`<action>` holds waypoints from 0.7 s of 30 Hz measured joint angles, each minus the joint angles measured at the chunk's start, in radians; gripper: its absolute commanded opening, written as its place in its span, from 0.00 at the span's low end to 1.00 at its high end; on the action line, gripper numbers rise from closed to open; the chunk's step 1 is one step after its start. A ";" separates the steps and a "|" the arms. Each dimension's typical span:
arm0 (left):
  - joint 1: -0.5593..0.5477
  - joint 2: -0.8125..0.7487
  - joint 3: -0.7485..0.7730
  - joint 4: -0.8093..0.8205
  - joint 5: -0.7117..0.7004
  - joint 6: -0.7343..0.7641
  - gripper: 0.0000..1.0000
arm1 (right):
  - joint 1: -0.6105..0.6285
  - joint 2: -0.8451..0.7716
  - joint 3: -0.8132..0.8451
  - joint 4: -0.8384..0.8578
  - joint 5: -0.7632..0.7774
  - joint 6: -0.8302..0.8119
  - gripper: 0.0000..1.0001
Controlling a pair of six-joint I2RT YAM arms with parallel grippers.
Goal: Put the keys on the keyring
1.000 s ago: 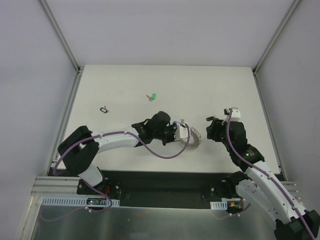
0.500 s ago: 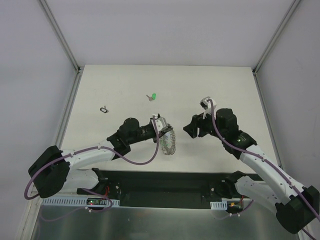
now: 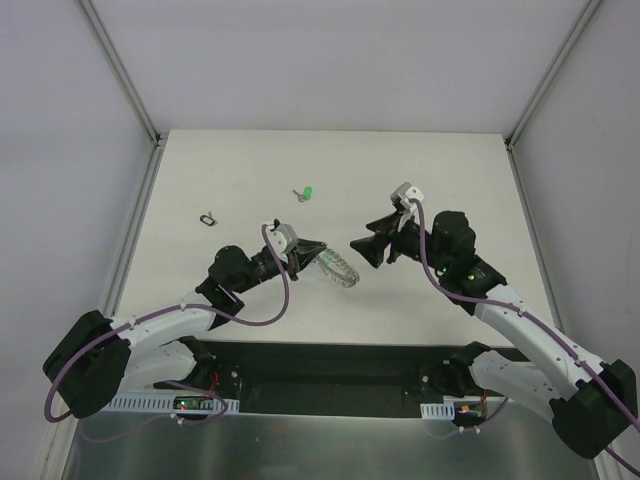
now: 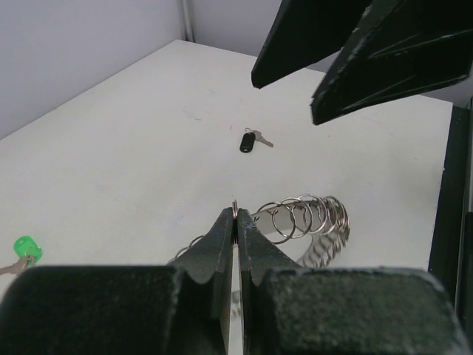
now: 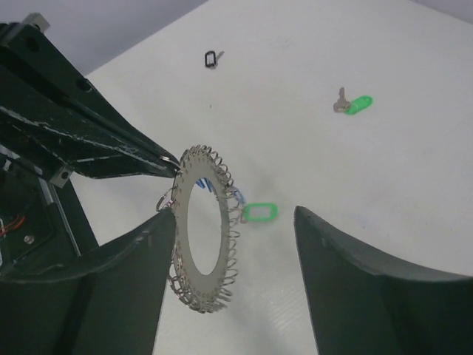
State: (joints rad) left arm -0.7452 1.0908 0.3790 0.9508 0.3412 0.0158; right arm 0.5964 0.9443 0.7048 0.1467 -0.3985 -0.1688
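Observation:
My left gripper (image 3: 312, 250) is shut on one small loop at the edge of the keyring (image 3: 340, 268), holding it above the table. The keyring (image 5: 224, 245) is a flat silver ring edged with wire coils (image 4: 303, 218). My right gripper (image 3: 362, 250) stands open just right of it, and its dark fingers (image 4: 399, 66) hang beyond the ring. A green head (image 5: 259, 213) and a blue one (image 5: 233, 194) show behind the ring; I cannot tell whether they hang on it. On the table lie a green key (image 3: 305, 193) and a black key (image 4: 249, 140).
A tiny black loop (image 3: 208, 218) lies at the left of the white table (image 3: 450, 180). Metal rails (image 3: 135, 250) run along the table's left and right sides, with grey walls beyond. A dark mounting strip (image 3: 330, 365) lies at the near edge.
My left arm has swung left and risen, carrying the keyring with it. My right gripper has followed it leftward and its jaws have widened a little.

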 measured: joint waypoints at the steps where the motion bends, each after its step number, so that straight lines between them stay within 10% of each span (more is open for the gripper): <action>1: 0.008 -0.006 -0.004 0.003 0.000 -0.007 0.00 | 0.000 0.000 0.000 0.022 0.000 0.002 0.79; 5: 0.014 -0.034 -0.014 0.003 0.002 -0.011 0.00 | 0.000 0.016 0.019 0.052 0.000 0.001 0.90; 21: 0.119 -0.051 -0.052 0.143 0.176 -0.125 0.00 | 0.000 0.218 0.209 -0.059 -0.237 -0.158 0.61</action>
State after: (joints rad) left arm -0.6262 1.0397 0.3267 1.0939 0.5175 -0.1093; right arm 0.5961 1.1625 0.9138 0.0875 -0.6357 -0.3271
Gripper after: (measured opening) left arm 0.009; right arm 0.643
